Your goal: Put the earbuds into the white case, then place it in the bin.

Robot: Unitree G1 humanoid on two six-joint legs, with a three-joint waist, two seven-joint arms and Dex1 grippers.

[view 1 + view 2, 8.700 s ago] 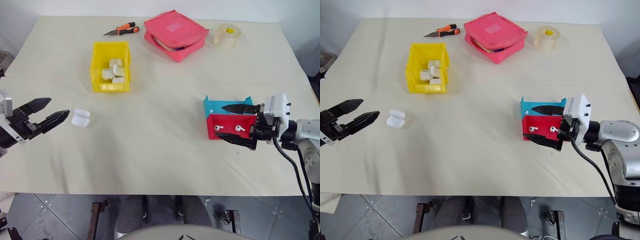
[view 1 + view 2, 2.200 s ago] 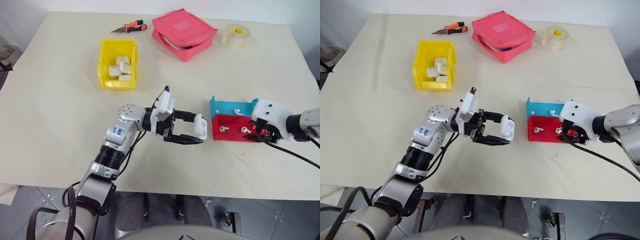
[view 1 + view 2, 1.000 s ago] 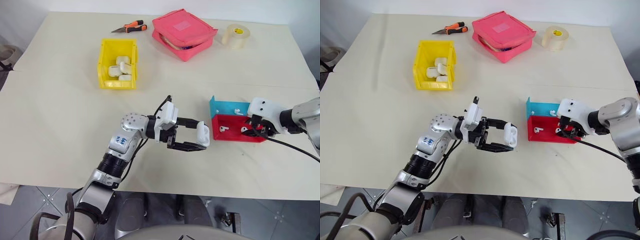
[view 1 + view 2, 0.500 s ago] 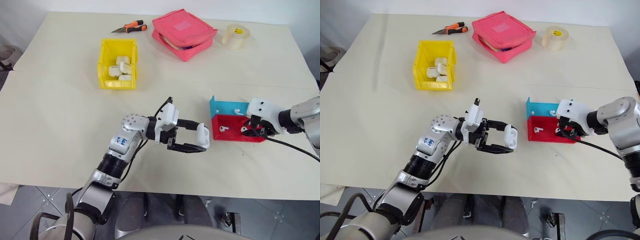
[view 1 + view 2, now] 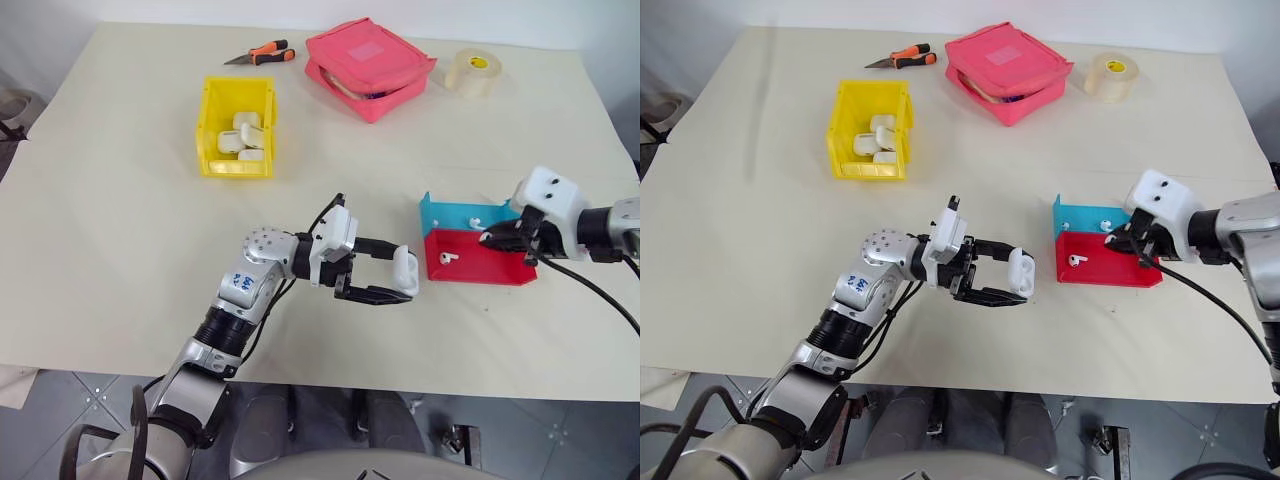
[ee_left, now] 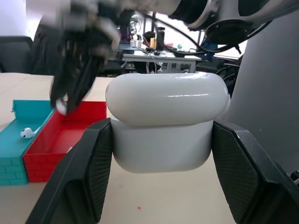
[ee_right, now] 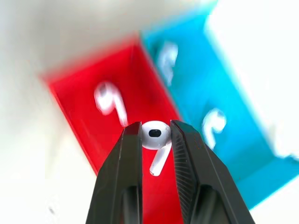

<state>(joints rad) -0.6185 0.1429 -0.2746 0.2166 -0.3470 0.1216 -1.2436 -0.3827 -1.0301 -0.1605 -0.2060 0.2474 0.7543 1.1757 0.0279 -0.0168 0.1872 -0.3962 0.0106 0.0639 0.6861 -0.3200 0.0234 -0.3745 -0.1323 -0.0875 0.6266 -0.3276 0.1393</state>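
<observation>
Small glossy white rounded earbud case [image 6: 166,123] with lid open, held off the table near its middle, tiny white stemmed earbud [image 7: 155,138] lifted over the tray, another [image 5: 1073,260] in the red compartment, bright yellow plastic bin [image 5: 236,131] holding several white cases

A cream table [image 5: 120,230] is carrying a yellow bin [image 5: 237,145], pink pouch [image 5: 368,66], tape roll [image 5: 473,71] and what look like pliers [image 5: 256,55] along its far edge, a red-and-blue tray [image 5: 468,255] sitting toward its right edge.
</observation>
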